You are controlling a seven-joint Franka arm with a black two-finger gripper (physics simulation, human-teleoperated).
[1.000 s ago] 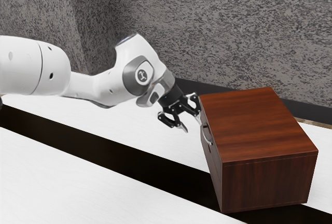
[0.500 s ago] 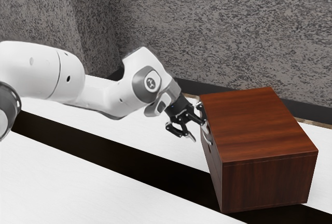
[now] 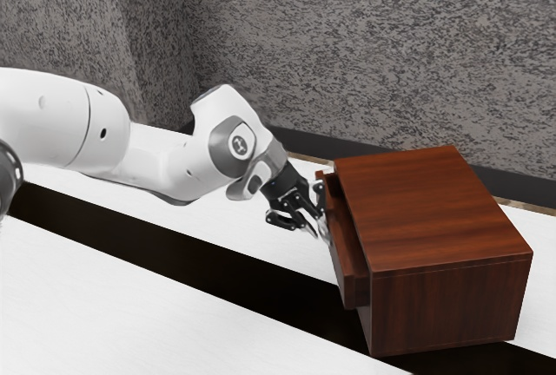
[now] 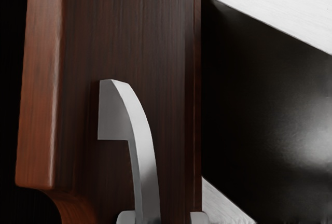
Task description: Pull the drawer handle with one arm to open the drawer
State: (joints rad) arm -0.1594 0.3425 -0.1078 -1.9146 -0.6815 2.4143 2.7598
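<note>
A dark wooden cabinet [image 3: 434,227] stands on the table at the exterior view's right. Its drawer front [image 3: 340,249] faces the arm and stands out a little from the cabinet body. My black gripper [image 3: 311,216] is right at that front, its fingers apart around the grey metal drawer handle [image 3: 323,226]. In the wrist view the curved handle [image 4: 132,130] rises along the drawer front [image 4: 119,37], very close under my hand.
The table [image 3: 104,305] is white with a broad black stripe [image 3: 191,253] running under the arm and the cabinet. A speckled grey wall [image 3: 391,45] stands behind. There is free room on the table at the exterior view's left.
My gripper reached the handle, put its fingers around it and drew back toward the exterior view's left. The drawer front, flush before, now stands out from the cabinet.
</note>
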